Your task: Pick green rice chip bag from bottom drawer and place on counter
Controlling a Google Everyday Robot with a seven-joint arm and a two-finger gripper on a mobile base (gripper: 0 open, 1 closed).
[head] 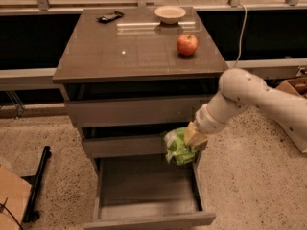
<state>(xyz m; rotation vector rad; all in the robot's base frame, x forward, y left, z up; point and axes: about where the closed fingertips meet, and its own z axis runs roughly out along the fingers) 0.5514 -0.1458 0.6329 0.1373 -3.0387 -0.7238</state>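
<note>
The pincer (194, 137) is up off the cabinet's right front corner, at the end of the white arm (249, 92) that reaches in from the right, and its yellowish fingers are clamped tight on the upper right edge of the green rice chip bag (178, 147). The bag hangs crumpled from that grip, clear of any surface, in front of the right end of the middle drawer (124, 145) and above the right side of the bottom drawer (144, 188). That bottom drawer stands pulled well out, its grey floor bare. The middle drawer sits a little behind the top drawer (129, 110) above it. Up on the bench (120, 51), a red apple (187, 44) sits toward the right side, a pale bowl (170, 14) rests at the back edge, and a dark flat item (110, 17) lies at the back left. The bag is well below the bench top, touching nothing but the pincer
</note>
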